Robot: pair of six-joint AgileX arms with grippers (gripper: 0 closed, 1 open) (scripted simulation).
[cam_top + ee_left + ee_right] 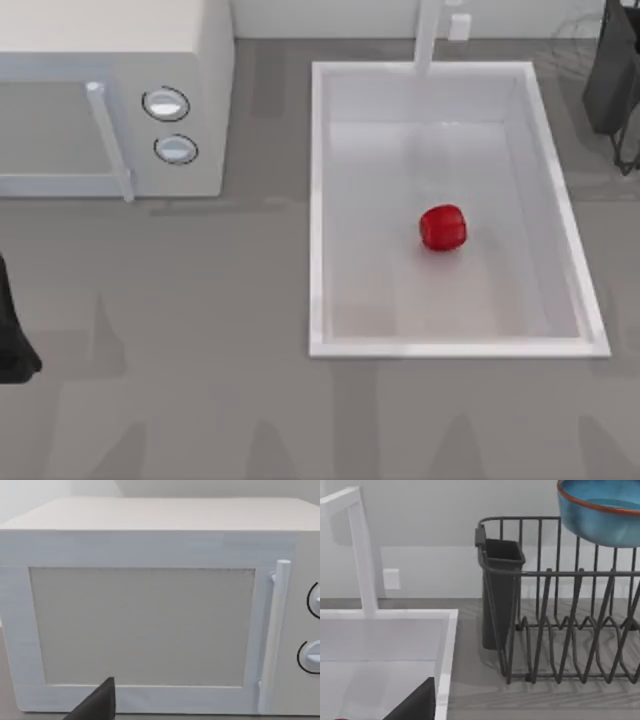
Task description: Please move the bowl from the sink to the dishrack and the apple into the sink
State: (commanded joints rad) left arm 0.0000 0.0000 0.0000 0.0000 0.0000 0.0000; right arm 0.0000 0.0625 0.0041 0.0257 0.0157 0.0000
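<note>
Apple in white sink

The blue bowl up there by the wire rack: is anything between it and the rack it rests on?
Nothing visible. In the right wrist view the bowl sits at the top of the dishrack, resting on its wires. The dark cutlery holder stands at the rack's end, off to one side of the bowl.

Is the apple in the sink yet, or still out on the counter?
In. The top view shows the apple lying on the floor of the sink, inside its raised white rim, right of middle and clear of the walls.
</note>
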